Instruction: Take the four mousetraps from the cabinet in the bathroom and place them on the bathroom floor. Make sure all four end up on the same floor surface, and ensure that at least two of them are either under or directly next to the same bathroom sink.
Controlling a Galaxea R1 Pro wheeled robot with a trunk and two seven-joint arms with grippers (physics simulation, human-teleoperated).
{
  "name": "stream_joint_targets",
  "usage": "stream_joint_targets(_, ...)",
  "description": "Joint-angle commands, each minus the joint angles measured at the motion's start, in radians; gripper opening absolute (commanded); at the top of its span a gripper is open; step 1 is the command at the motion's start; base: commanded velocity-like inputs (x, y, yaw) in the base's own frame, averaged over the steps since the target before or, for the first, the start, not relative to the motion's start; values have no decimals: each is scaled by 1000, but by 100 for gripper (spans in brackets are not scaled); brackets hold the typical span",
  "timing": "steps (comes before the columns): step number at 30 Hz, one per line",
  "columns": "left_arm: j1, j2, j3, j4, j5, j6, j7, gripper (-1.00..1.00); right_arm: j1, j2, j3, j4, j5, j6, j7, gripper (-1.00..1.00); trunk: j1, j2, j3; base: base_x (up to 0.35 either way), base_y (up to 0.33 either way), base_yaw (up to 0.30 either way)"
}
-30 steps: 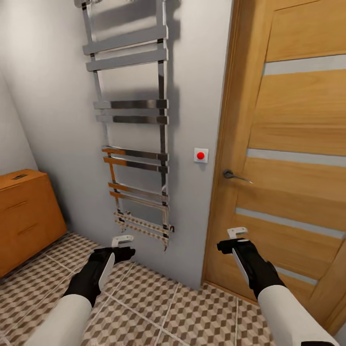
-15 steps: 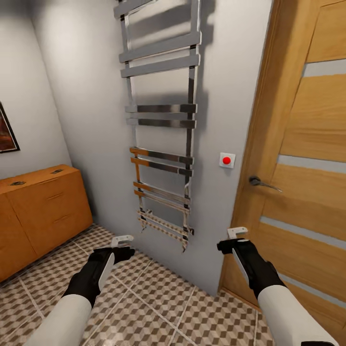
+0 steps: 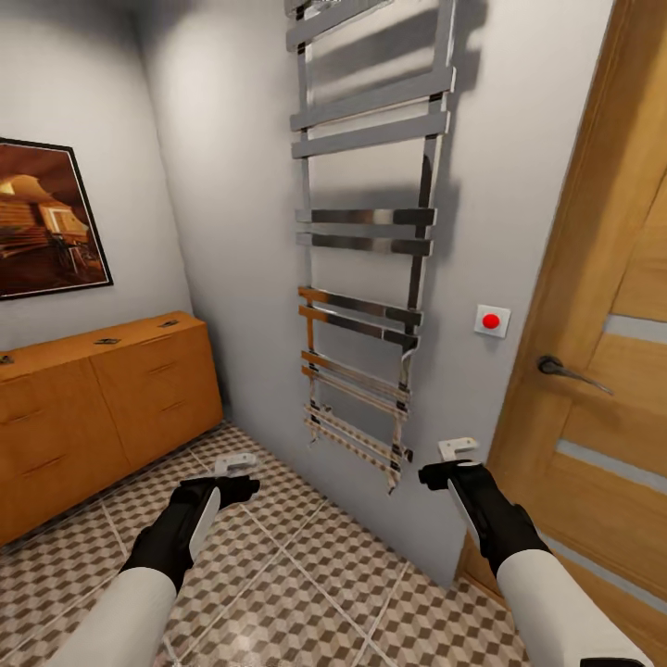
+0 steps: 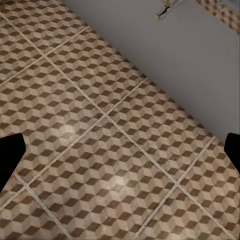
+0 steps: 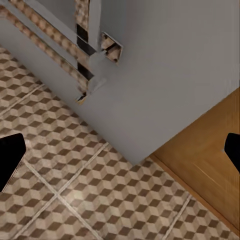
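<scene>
Nothing of the task looks done from here, so treat this as the approach. At your nine o'clock stands the wide honey-orange wooden cabinet (image 3: 102, 408) with its flat top and drawer fronts, below a dark-framed picture (image 3: 46, 218) on the grey wall; a few small dark shapes lie on its top, too small to call mousetraps, and its drawers look closed. The square-tiled bathroom floor (image 3: 306, 574) with its brown, beige and white cube pattern carries no trap wherever it shows, and both wrist views look down on bare tiles. Your left gripper (image 3: 237, 474) hangs at seven o'clock over the floor, and the black fingertips (image 4: 10, 155) at the edges of its wrist view put the jaws spread wide with nothing between them. At twelve o'clock a chrome ladder-shaped towel rail (image 3: 371, 241) climbs the wall. Your right gripper (image 3: 452, 461) hangs at five o'clock, jaws likewise spread and empty, just ahead of the honey-coloured wooden door (image 3: 593, 371) at three o'clock. All four traps are left to fetch, and I'd judge you must reach that cabinet first.
</scene>
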Motion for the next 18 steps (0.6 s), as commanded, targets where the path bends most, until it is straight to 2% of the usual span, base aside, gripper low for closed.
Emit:
stream_joint_targets(1,-1,-1,3,0,0,5,0,100,0,0,-1,-2,6,6,1,100,-4,6,2,0,0,300)
stream_joint_targets(18,-1,5,6,-1,3,4,0,100,0,5,-1,16,5,6,2,100,-65,118,52,0,0,300)
